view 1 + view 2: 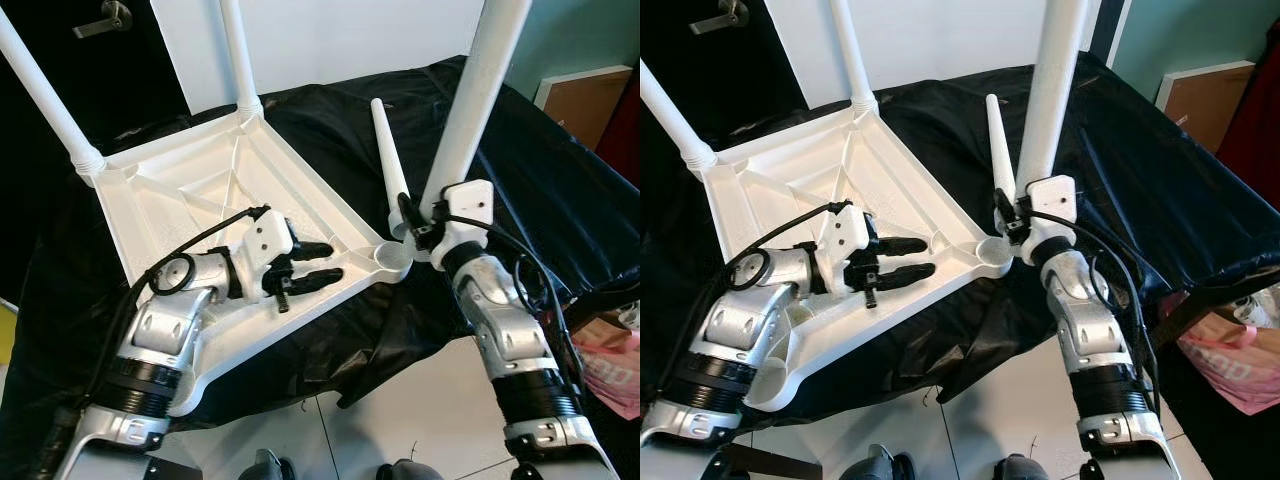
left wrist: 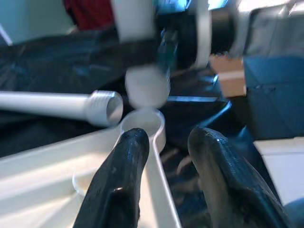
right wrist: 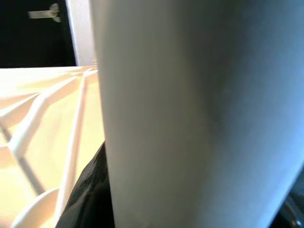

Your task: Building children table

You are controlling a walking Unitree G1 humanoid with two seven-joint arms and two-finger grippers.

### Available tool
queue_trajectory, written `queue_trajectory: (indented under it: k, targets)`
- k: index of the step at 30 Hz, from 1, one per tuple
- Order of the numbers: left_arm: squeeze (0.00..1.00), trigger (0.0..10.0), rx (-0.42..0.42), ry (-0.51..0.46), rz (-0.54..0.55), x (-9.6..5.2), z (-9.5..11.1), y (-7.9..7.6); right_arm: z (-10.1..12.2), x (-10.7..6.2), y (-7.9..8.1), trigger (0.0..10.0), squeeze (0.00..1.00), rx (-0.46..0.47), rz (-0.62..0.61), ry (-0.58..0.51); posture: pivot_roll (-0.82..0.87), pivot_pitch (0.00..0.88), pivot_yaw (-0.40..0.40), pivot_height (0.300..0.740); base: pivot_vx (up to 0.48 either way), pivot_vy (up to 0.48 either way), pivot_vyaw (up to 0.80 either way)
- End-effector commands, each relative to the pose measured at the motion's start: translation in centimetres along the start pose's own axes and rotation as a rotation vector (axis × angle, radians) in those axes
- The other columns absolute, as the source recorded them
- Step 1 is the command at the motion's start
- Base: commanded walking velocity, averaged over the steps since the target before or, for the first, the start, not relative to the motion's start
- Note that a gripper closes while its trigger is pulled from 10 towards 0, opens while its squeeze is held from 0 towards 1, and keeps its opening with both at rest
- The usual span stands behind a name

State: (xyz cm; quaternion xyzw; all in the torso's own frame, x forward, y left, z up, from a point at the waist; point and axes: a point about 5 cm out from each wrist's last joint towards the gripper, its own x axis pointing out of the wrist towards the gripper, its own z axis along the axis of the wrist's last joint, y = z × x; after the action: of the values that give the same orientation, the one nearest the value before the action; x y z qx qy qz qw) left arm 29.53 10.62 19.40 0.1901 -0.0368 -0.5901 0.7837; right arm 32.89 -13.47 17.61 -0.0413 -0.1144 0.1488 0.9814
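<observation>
A white table top (image 1: pixel 190 185) lies upside down on a black cloth (image 1: pixel 560 190). Two white legs (image 1: pixel 45 95) stand in its far corners. My right gripper (image 1: pixel 425 228) is shut on a third leg (image 1: pixel 480 90) and holds it upright, with its lower end just beside the empty near corner socket (image 1: pixel 390 258). In the right wrist view that leg (image 3: pixel 190 114) is very close. A fourth leg (image 1: pixel 388 165) lies loose on the cloth, its threaded end (image 2: pixel 104 107) near the socket (image 2: pixel 145 123). My left gripper (image 1: pixel 328 262) is open, its fingers (image 2: pixel 128 161) above the table top near that socket.
A dark door with a lever handle (image 1: pixel 115 15) stands at the back left. At the right are a brown board (image 1: pixel 585 100) and a pink bag (image 1: pixel 610 365). White floor (image 1: pixel 420 400) lies in front, below the hanging cloth edge.
</observation>
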Motion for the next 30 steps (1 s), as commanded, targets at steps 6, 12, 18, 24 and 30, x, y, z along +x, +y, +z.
queue_trajectory:
  k: [6,12,18,24,30]
  targets:
    - [0.0,10.0,-0.06,-0.023,0.285,-0.1,-0.4,0.6,-0.9,1.0,1.1,10.0,0.0,0.023,0.024,0.009,-0.07,0.047,0.017,0.74,0.0,0.0,0.0]
    - [0.0,10.0,-0.131,-0.014,0.27,-0.2,-0.8,0.6,-1.9,1.8,1.5,10.0,0.0,0.043,0.022,0.036,-0.06,0.042,0.011,0.74,0.0,0.0,0.0]
    - [0.0,10.0,-0.179,-0.004,0.248,-0.2,-1.1,0.2,-2.7,2.2,1.6,10.0,0.0,0.056,0.019,0.057,-0.05,0.036,0.006,0.74,0.0,0.0,0.0]
    - [0.0,10.0,-0.174,-0.005,0.238,0.1,-1.0,-0.1,-3.7,1.8,1.6,10.0,0.0,0.057,0.018,0.083,-0.05,0.033,0.007,0.74,0.0,0.0,0.0]
    - [0.0,10.0,-0.172,0.008,0.217,0.2,-0.9,-0.4,-4.5,1.1,1.8,10.0,0.0,0.007,0.052,0.089,-0.06,0.03,0.012,0.74,0.0,0.0,0.0]
